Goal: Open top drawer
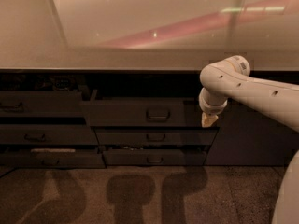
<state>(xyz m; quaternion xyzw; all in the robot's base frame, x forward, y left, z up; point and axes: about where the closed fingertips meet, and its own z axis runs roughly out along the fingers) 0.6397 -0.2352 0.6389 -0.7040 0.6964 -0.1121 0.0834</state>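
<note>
Under the desk [140, 59], low and centre: the top drawer [121, 113], the widest dark front, with a small loop handle [158, 114] at its middle. Stands out nearer than the fronts below. Overlaps the left bank of drawers with its left end. Leaves a dark gap above, beneath the desk's edge.

In front of that drawer's right end: the tool [208, 120], a pale tip pointing down from a white arm [261, 94] reaching in from the right. Hangs level with the handle, well apart from it. Touching the drawer or not: cannot tell. Wide or narrow: cannot tell.

Below, two narrower fronts: a middle drawer [187, 136] and a bottom drawer [187, 157], each with a like handle. Left, three more fronts [46, 134], with a pale strip [49, 150] above the lowest. Nearest, a carpet [140, 195] marked with dark shadows.
</note>
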